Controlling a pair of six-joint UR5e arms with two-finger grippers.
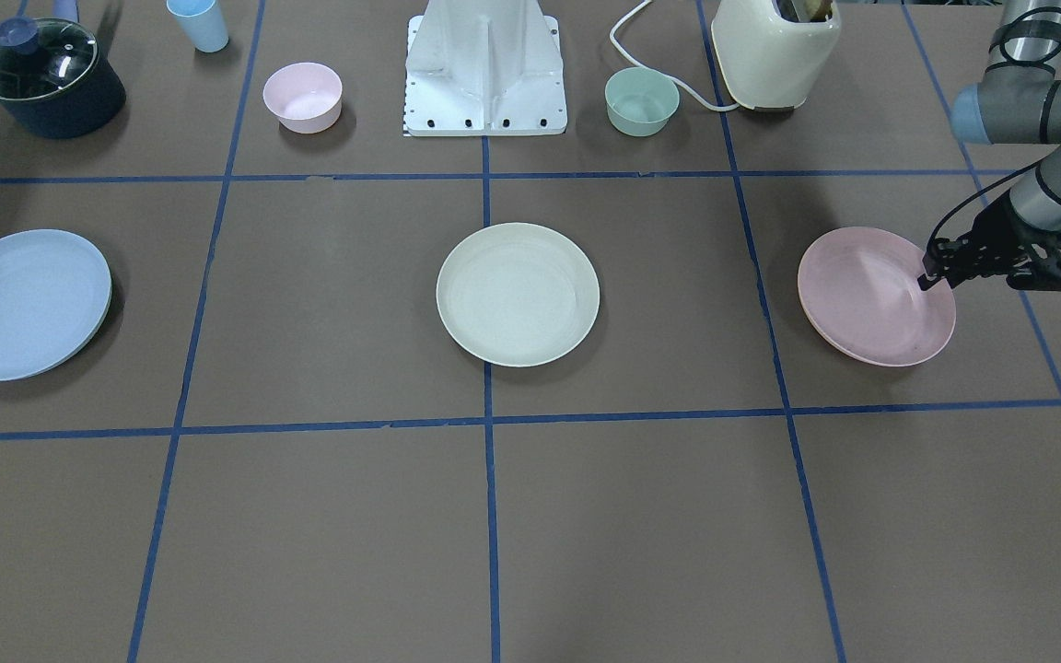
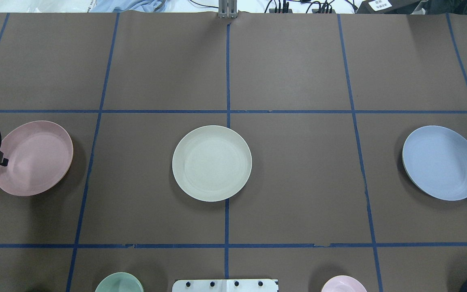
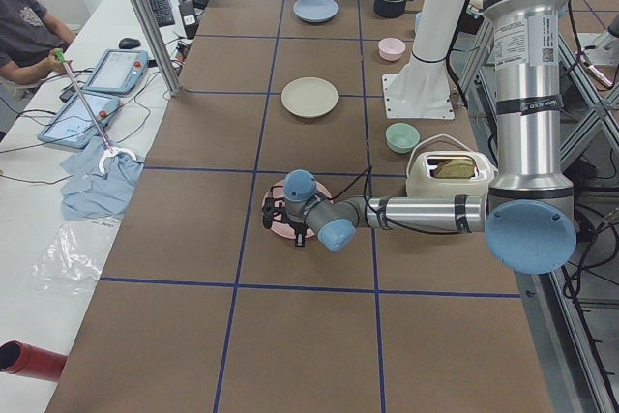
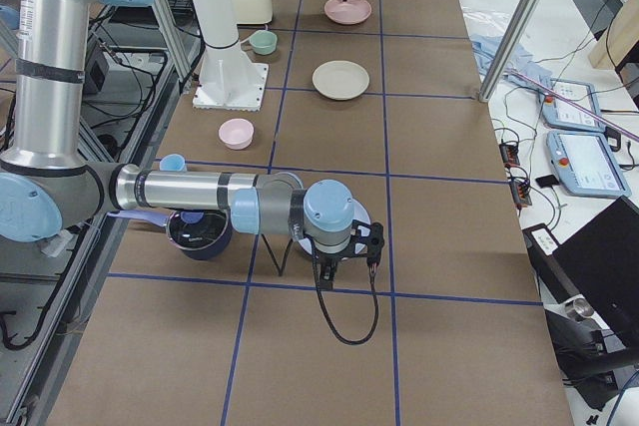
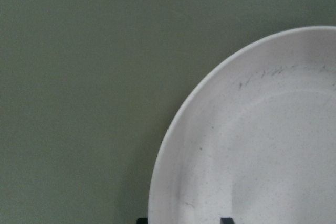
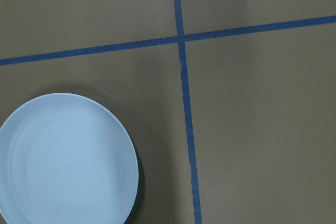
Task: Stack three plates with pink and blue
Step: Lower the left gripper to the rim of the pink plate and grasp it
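Three plates lie in a row across the table. The pale pink plate (image 1: 871, 299) is on my left, the cream-white plate (image 1: 518, 293) in the middle, the light blue plate (image 1: 22, 304) on my right. My left gripper (image 1: 928, 274) is open and low at the pink plate's outer rim (image 2: 35, 158). In the left wrist view the rim (image 5: 252, 150) lies between the two fingertips. My right gripper (image 4: 347, 254) shows only in the exterior right view, high near the blue plate (image 6: 65, 158); I cannot tell whether it is open or shut.
Along the robot's side stand a dark lidded pot (image 1: 47, 78), a blue cup (image 1: 199, 23), a small pink bowl (image 1: 302, 97), the white robot base (image 1: 484, 74), a small green bowl (image 1: 641, 101) and a cream toaster (image 1: 775, 51).
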